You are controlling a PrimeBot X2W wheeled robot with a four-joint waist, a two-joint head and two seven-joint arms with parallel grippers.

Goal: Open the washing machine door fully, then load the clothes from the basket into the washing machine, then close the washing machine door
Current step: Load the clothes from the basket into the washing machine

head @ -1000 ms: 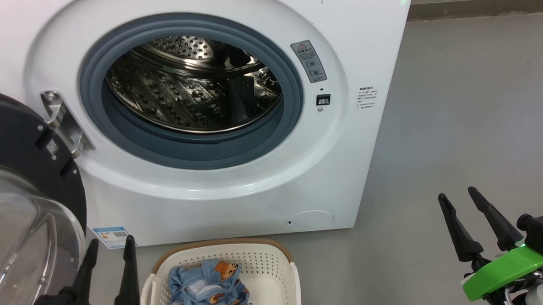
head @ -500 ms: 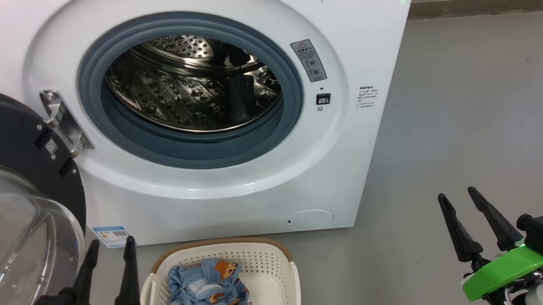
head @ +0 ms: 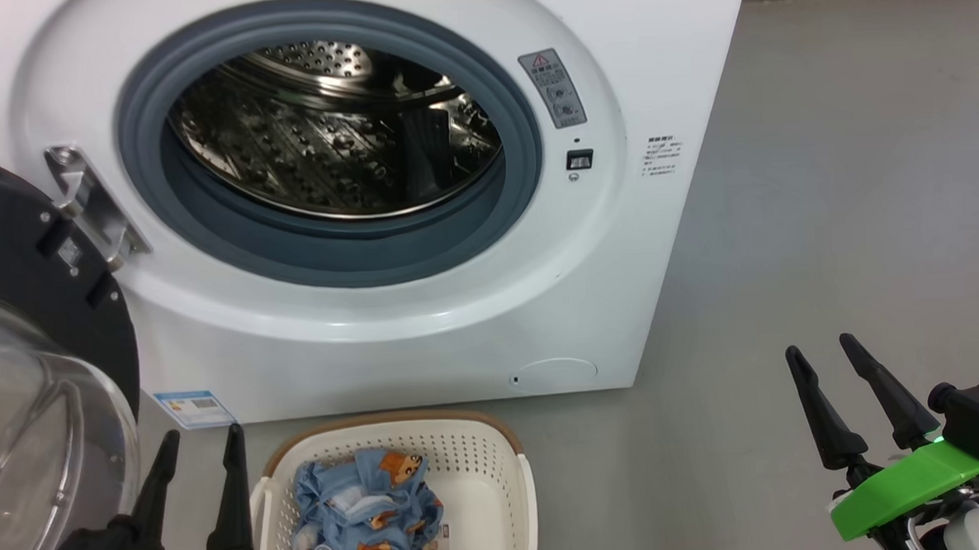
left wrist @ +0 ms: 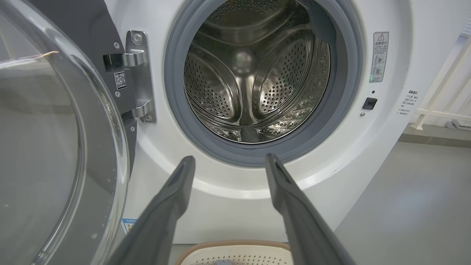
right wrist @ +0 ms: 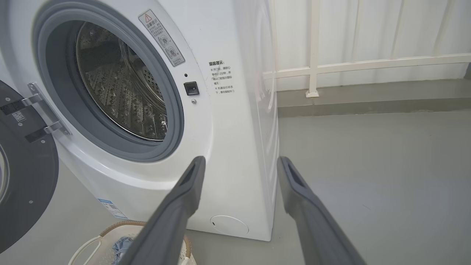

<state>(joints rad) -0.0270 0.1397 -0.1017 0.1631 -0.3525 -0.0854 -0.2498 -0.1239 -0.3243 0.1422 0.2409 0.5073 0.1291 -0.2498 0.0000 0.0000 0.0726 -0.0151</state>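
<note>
My left gripper [head: 202, 438] has its jaws spread wide and holds nothing. It sits just beside the left handle of the basket [head: 485, 465], with the glass bowl of the washing machine door [head: 9, 238] close on its other side. My right gripper [head: 821, 350] is just as open and just as empty, hanging over bare floor [head: 824, 169] well to the right of the washing machine [head: 653, 53]. The door is swung out on its hinge to the left and the grey gasket [head: 527, 191] rings a drum [head: 319, 150] with nothing in it, so I judge step 1 done and step 2, the loading, in hand but not yet started. The clothes [head: 368, 512] lie as 1 crumpled blue bundle inside the basket, which stands on the floor right in front of the machine, below the opening. The left arm looks the better placed — I would tip it down into the basket, close on a thick fold of the bundle, lift it clear of the brown rim, then carry it up over the gasket lip and deep into the drum before letting go. The bulging glass leaves little room on that side — a wide swing could knock it.
</note>
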